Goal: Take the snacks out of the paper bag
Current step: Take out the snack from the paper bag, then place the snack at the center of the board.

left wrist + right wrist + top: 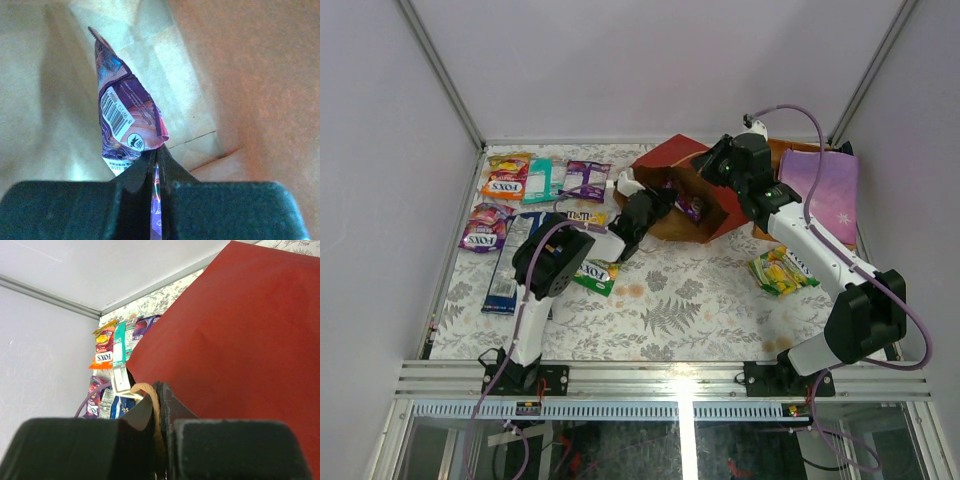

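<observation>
Snacks [507, 176] lie mostly in a loose cluster on the far left of the patterned table [700, 305]: an orange FOX'S bag [506, 178], a teal pack [538, 180], a purple pack [585, 180], a purple FOX'S bag [485, 228], a long blue pack [505, 272] and a green FOX'S bag [595, 273]; one yellow-green packet [780, 270] sits apart on the right, near the right arm. The paper bag [672, 160] lies tipped on its side at the far middle of the table, red outside up, brown mouth facing left and toward the arms; a lilac bag [820, 190] lies just behind it on the right.

The left arm rises from its base, bends at the elbow over the blue pack and stretches forward and right, its wrist at the bag's mouth; the left gripper [156, 154] is inside the bag, jaws pinched tight on the lower edge of a purple packet [127, 112] with a barcode, which stands up from the fingertips against the kraft wall.

The right arm reaches far forward and leans left, its forearm over the table's right side and its wrist above the bag's upper edge; the right gripper [156, 390] is closed on the bag's thin tan loop handle [150, 390], beside the red panel.
</observation>
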Action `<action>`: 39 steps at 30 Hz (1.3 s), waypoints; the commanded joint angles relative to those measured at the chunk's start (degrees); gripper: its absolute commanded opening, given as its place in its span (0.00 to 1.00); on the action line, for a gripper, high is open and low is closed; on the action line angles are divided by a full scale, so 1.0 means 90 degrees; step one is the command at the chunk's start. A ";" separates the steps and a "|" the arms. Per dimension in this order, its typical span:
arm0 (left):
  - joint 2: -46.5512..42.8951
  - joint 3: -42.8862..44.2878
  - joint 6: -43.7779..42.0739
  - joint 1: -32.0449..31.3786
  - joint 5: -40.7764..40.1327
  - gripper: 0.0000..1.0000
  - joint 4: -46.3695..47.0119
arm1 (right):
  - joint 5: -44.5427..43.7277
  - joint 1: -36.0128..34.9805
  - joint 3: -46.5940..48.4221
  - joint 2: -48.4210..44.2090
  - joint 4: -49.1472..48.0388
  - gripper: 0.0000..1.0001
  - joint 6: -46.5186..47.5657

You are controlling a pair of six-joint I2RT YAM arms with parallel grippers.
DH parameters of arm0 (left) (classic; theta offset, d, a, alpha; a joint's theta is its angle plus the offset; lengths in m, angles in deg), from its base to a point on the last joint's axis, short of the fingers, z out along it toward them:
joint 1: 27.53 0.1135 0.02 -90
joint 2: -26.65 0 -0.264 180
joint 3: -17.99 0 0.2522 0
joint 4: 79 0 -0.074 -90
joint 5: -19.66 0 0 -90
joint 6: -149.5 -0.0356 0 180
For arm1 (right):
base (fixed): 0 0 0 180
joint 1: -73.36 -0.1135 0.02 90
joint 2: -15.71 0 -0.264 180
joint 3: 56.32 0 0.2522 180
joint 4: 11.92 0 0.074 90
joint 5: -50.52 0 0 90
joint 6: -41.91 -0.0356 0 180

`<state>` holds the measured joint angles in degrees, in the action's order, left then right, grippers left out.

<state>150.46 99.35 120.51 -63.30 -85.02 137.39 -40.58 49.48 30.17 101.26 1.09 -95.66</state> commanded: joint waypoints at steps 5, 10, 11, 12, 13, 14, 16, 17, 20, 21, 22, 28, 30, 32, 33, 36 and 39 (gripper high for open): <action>-0.1287 -0.1396 -0.0121 -0.0033 -0.0201 0.00 0.1114 | -0.0266 0.0032 0.0049 -0.0129 -0.0337 0.00 0.0056; -0.2238 -0.2153 -0.0309 -0.0039 -0.0204 0.00 0.1193 | -0.0229 0.0027 0.0011 -0.0009 -0.0473 0.00 0.0019; -0.2446 -0.2246 -0.0431 -0.0039 -0.0176 0.00 0.1171 | -0.0218 0.0034 -0.0015 0.0011 -0.0516 0.00 -0.0020; -0.2643 -0.2321 -0.0563 -0.0042 -0.0139 0.00 0.1110 | -0.0203 0.0027 -0.0051 0.0019 -0.0558 0.00 -0.0041; -0.2847 -0.2394 -0.0680 -0.0041 -0.0092 0.00 0.1004 | -0.0179 0.0032 -0.0077 0.0033 -0.0590 0.00 -0.0074; -0.3064 -0.2487 -0.0793 -0.0035 -0.0048 0.00 0.0909 | -0.0164 0.0034 -0.0089 0.0038 -0.0613 0.00 -0.0075; -0.3513 -0.2698 -0.0969 -0.0039 0.0091 0.00 0.0744 | -0.0169 0.0027 -0.0109 0.0009 -0.0637 0.00 -0.0080; -0.3819 -0.2810 -0.1066 -0.0038 0.0153 0.00 0.0640 | -0.0191 0.0026 -0.0129 -0.0015 -0.0647 0.00 -0.0064; -0.4622 -0.3254 -0.1196 -0.0044 0.0356 0.00 0.0239 | -0.0291 0.0035 -0.0155 -0.0111 -0.0649 0.00 0.0018; -0.4910 -0.3454 -0.1199 -0.0040 0.0414 0.00 0.0142 | -0.0320 0.0027 -0.0169 -0.0141 -0.0649 0.00 0.0050; -0.5223 -0.3666 -0.1166 -0.0039 0.0456 0.00 0.0043 | -0.0350 0.0031 -0.0178 -0.0163 -0.0656 0.00 0.0080; -0.6984 -0.4446 -0.1151 -0.0048 0.1303 0.00 -0.1442 | -0.0399 0.0026 -0.0186 -0.0180 -0.0696 0.00 0.0144; -0.7268 -0.4510 -0.1173 -0.0058 0.2014 0.00 -0.1896 | -0.0363 0.0029 -0.0164 -0.0130 -0.0726 0.00 0.0142; -0.7393 -0.4594 -0.1097 -0.0059 0.2862 0.00 -0.2050 | -0.0352 0.0032 -0.0171 -0.0051 -0.0816 0.00 0.0155; -0.7381 -0.4579 -0.1080 -0.0088 0.3258 0.00 -0.2097 | -0.0374 0.0032 -0.0166 -0.0003 -0.0848 0.00 0.0162; -0.6962 -0.4356 -0.1221 -0.0234 0.4353 0.00 -0.2362 | -0.0483 0.0027 -0.0104 0.0140 -0.0910 0.00 0.0202; -0.6400 -0.4180 -0.1405 -0.0463 0.5198 0.00 -0.2216 | -0.0483 0.0034 -0.0107 0.0203 -0.1029 0.00 0.0177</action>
<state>88.06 59.00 110.59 -65.20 -54.37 117.37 -43.21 49.52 28.29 102.34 -3.77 -94.92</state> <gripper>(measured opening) 0.003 0.010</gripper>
